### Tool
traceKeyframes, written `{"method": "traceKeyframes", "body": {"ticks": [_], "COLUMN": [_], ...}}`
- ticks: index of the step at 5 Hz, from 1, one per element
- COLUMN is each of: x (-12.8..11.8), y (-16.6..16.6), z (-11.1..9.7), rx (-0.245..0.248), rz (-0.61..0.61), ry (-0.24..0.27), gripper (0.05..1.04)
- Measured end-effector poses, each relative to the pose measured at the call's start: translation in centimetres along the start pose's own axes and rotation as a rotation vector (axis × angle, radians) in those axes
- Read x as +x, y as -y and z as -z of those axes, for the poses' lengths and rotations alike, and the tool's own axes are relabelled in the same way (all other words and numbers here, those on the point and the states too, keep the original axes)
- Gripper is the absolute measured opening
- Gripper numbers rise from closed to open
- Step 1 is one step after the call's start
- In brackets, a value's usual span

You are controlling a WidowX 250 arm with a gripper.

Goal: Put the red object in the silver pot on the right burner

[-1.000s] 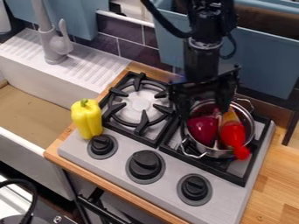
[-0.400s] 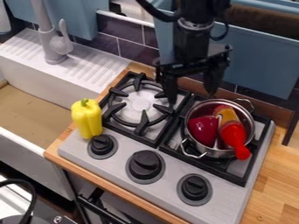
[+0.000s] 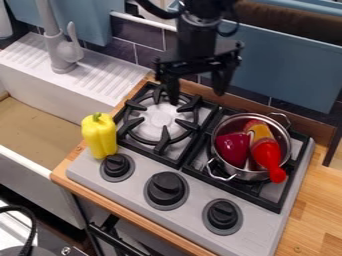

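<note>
Two fingers [image 3: 172, 89] hang spread apart, pointing downward over the back of the stove [image 3: 194, 192]

We see an arm [image 3: 195, 42] that is black all over, with a rounded joint above a thinner pale ring [image 3: 199, 21] and a straight, boxy stretch below it. A thick black cable [image 3: 157, 9] and a thinner one [image 3: 236, 25] curve beside it. Our black gripper [image 3: 196, 96] has a wide, uneven-edged crossbar [image 3: 194, 66] and two chunky fingers [image 3: 173, 90]; we cannot make out screws or markings.
</note>
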State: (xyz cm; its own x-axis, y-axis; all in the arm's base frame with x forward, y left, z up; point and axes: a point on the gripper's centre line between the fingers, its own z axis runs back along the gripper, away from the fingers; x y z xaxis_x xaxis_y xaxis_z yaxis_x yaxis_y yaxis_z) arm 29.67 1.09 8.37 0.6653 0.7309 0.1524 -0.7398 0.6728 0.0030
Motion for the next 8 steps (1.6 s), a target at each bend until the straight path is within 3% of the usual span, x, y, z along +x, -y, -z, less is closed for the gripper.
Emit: {"method": "traceKeyframes", "body": {"ticks": [2, 3, 5, 6, 8], "x": [0.8, 1.4, 2.0, 1.9, 3.0], "y": [-1.3, -1.5, -2.1, -2.3, -2.8], "z": [0.0, -1.0, -1.4, -1.5, -3.7], "rx": [-0.011, -0.064, -0.089, -0.091, -0.125], "rz": [0.295, 0.397, 0.459, 0.458, 0.433], "ry": [-0.044, -0.018, 0.024, 0.01, -0.004], "gripper": [0.999, 0.999, 0.999, 0.999, 0.999]}}
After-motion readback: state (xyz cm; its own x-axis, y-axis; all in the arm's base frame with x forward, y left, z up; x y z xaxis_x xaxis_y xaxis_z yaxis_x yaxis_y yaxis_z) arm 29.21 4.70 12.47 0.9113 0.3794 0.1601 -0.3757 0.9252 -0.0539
